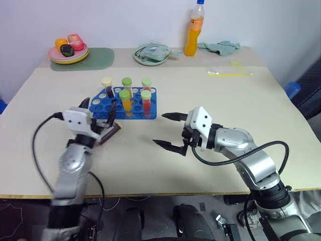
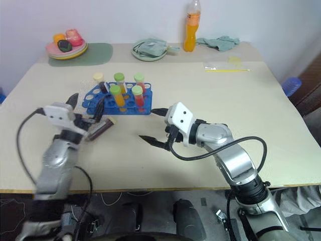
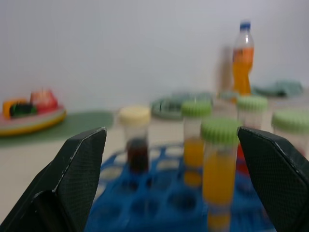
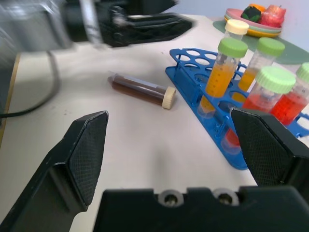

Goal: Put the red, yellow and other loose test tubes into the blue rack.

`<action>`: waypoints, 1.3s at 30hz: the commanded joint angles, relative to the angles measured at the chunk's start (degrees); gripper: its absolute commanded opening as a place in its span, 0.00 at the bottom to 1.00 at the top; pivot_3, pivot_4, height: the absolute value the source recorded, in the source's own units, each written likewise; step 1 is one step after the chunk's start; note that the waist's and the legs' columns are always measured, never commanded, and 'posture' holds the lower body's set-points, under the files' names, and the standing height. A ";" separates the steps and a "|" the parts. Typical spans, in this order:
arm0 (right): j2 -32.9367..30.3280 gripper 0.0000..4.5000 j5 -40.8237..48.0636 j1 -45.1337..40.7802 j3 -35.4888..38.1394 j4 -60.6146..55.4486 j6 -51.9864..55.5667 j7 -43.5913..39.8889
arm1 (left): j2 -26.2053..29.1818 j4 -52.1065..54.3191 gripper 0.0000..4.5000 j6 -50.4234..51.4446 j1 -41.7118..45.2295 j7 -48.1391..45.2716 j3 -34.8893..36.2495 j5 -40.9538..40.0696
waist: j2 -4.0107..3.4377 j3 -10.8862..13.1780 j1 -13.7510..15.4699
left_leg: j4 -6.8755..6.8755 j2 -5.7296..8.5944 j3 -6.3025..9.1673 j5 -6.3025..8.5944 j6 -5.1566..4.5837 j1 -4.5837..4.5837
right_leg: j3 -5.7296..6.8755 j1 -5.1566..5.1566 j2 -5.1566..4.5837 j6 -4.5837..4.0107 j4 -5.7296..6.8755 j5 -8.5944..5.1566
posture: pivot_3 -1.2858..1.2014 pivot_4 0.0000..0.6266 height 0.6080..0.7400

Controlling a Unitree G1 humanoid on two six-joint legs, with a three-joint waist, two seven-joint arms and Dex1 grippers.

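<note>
Rack point(image 1: 125, 104) stands on the table point(image 1: 225, 100), toward the robot's left of centre, holding five upright tubes. We count two yellow-orange tubes with green caps point(image 1: 126, 103), two red ones with green caps point(image 1: 146, 102), and one dark tube with a cream cap point(image 1: 107, 88) at the far left corner. Several holes at the left end and near row remain free.

One dark maroon tube point(image 4: 142, 89) with a cream cap lies flat on the table just beside the rack's near left corner, cap end toward the rack. We judge it the only loose tube left, so the task looks nearly done.

Left gripper point(image 2: 86, 109) hangs just above that tube with its jaws spread wide and nothing between them. Its wrist view looks level across the rack top, so the jaws are not yet lowered around the tube. Motion blur on this arm makes its exact height over the tube hard to fix.

Right gripper point(image 1: 168, 130) hovers over bare table near the rack's right end, jaws fully apart and holding nothing. We read it as parked clear of the working side.

Tube lies closest to the left arm, which is why that arm suits the pickup. Next step, in our judgement, calls for lowering, closing on the tube's body, tipping it upright and seating it in a free hole.
</note>
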State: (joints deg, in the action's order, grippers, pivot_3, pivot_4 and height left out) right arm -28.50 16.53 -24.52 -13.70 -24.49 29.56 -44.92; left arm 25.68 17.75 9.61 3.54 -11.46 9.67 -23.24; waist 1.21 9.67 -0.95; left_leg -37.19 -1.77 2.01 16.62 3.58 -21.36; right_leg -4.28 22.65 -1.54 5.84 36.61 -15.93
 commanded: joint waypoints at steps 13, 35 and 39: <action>-2.82 1.00 1.54 -4.15 1.29 2.49 -3.29 -6.57 | 27.91 -0.80 0.99 72.37 27.93 -9.41 -12.90 -17.03 | 0.02 0.11 -0.30 | 0.09 0.04 -0.02 -0.06 -0.10 -0.05 | -0.02 0.15 0.09 -0.01 0.00 -0.01 | 0.52 0.24 1.00; -0.64 1.00 -0.08 -0.52 -1.73 -0.81 -3.19 -2.37 | 22.13 -35.74 0.69 59.85 51.33 -33.23 -40.67 6.57 | -0.01 0.09 0.18 | -0.02 0.09 -0.05 -0.07 -0.11 -0.12 | -0.05 0.21 0.09 -0.03 0.13 -0.03 | 0.52 0.24 1.00; -0.64 1.00 -0.22 -0.55 -1.82 -0.85 -3.21 -2.40 | 23.18 -35.29 0.26 59.29 50.70 -35.90 -40.43 8.70 | -0.01 0.09 -0.04 | -0.02 0.09 -0.05 -0.07 -0.11 -0.12 | -0.06 0.23 0.09 -0.03 0.17 -0.03 | 0.52 0.24 1.00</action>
State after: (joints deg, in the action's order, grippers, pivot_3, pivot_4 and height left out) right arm -29.53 16.35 -24.57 -15.71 -23.20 27.16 -47.53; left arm 48.11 -17.89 69.17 54.57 -45.91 -30.46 -15.45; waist 1.20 9.76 -0.99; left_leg -37.21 -1.68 1.96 16.55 3.48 -21.48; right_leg -4.34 22.90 -1.45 5.82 36.82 -15.96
